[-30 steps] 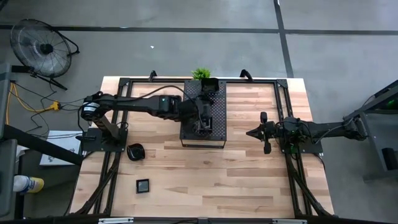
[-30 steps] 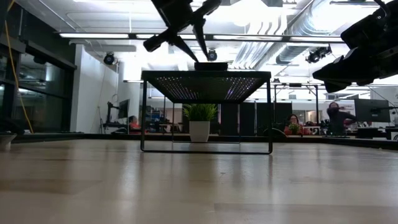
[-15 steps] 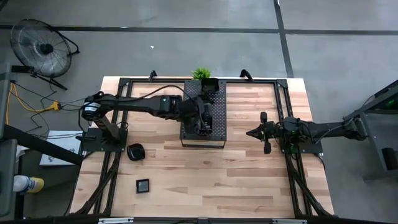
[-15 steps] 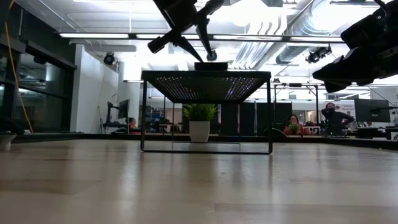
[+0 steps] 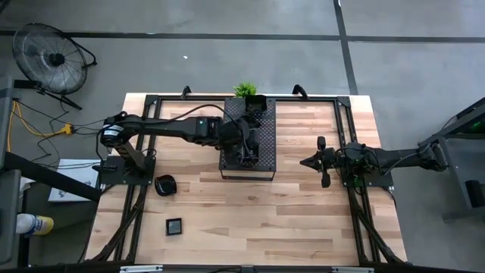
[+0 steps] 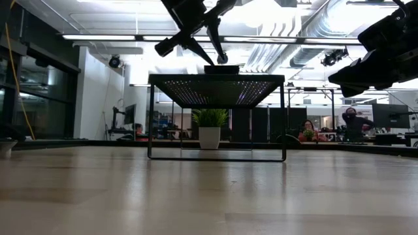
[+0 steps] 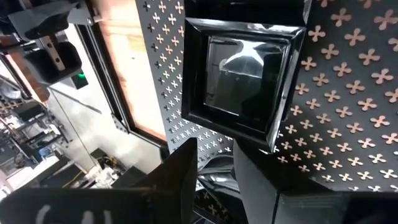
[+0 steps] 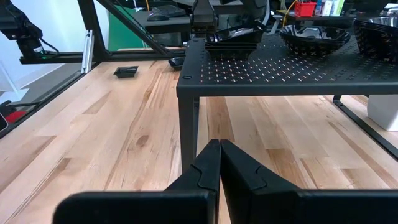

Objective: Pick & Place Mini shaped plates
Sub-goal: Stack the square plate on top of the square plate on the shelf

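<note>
Square plate (image 7: 249,81) seen on perforated tray (image 7: 348,124), stack beneath partly hidden, left pincer (image 7: 214,168) hung over it, parted, nothing gripped, two plates (image 5: 165,184) lying on bench (image 5: 303,205), right pincer (image 8: 219,163) closed, empty, beside tray.

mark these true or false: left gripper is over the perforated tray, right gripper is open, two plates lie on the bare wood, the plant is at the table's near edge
The left gripper is over the perforated tray: true.
The right gripper is open: false, its fingers are shut and hold nothing.
Two mini plates lie on the bare wood: true, a rounded plate and a square plate.
The plant is at the table's near edge: false, it stands at the far edge behind the tray.
</note>
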Controlling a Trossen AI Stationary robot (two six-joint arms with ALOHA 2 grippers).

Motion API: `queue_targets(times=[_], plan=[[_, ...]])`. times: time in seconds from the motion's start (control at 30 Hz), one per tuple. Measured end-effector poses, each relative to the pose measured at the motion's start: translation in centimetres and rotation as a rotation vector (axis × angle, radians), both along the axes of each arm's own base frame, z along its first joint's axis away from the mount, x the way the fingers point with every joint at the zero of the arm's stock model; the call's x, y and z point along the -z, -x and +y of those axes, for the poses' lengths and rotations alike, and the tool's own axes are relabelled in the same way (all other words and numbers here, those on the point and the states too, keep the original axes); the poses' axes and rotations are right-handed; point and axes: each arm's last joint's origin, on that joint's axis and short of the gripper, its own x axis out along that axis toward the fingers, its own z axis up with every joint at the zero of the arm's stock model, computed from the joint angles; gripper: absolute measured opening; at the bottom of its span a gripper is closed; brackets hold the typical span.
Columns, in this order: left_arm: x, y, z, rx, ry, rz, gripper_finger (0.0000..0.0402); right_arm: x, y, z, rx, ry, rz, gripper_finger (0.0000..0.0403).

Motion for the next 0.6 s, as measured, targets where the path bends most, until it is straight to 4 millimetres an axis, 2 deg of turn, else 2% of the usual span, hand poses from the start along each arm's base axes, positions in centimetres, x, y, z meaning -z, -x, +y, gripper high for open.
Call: queue_targets(times=[0.37,0.6], plan=[[1.5,-1.1,0.1,-0.009,-0.022,0.023,0.0101,0.0,0.0,0.0,0.000,0.000,0.000,0.0005],[1.4,-1.3,0.3,-0.029,-0.072,0.007,0.0101,0.0,0.0,0.0,0.000,0.000,0.001,0.0005]])
